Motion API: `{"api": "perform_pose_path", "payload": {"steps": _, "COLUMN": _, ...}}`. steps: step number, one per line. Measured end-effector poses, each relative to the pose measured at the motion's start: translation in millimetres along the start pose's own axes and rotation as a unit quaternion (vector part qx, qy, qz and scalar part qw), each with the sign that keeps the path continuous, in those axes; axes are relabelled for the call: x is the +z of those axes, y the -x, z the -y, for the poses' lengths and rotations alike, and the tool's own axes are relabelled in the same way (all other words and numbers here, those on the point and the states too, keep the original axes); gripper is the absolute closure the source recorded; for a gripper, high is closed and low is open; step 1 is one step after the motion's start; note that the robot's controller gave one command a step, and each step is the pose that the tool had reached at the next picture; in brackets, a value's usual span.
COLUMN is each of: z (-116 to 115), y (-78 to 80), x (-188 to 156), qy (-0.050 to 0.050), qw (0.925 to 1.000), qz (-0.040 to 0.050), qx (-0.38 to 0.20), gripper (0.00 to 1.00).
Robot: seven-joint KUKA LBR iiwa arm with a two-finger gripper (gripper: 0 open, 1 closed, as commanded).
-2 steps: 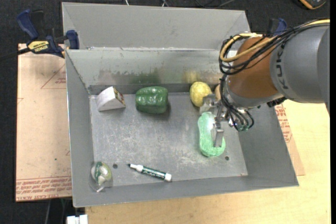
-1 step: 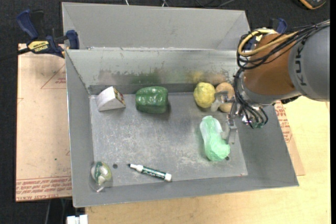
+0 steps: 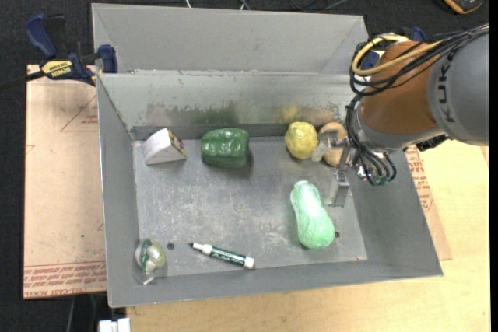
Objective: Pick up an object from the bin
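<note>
My gripper (image 3: 340, 194) hangs low at the right side of the bin, close to the right wall. Just left of it lies a pale green oblong bundle (image 3: 312, 215), its upper end level with the gripper's tip. Above the gripper, a small tan rounded thing (image 3: 330, 144) sits partly hidden under the arm's wrist. A yellow lumpy ball (image 3: 300, 140) rests beside that thing, against the back wall.
A dark green pepper-like thing (image 3: 225, 146) and a white wedge-shaped box (image 3: 164, 146) lie along the back wall. A white and green marker (image 3: 224, 254) and a clear roundish thing (image 3: 150, 258) lie near the front left. The bin's sloped right wall is close to the gripper.
</note>
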State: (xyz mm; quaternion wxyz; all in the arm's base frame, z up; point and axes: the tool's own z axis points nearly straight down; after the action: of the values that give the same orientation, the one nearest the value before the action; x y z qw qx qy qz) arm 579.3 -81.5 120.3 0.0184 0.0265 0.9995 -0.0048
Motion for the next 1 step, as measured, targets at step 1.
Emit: {"api": "perform_pose_path", "payload": {"steps": 1, "z": -75.5, "y": 13.7, "x": 50.5, "qy": -0.001, "qw": 0.9986, "qz": -0.0025, "qx": -0.053, "gripper": 0.0}}
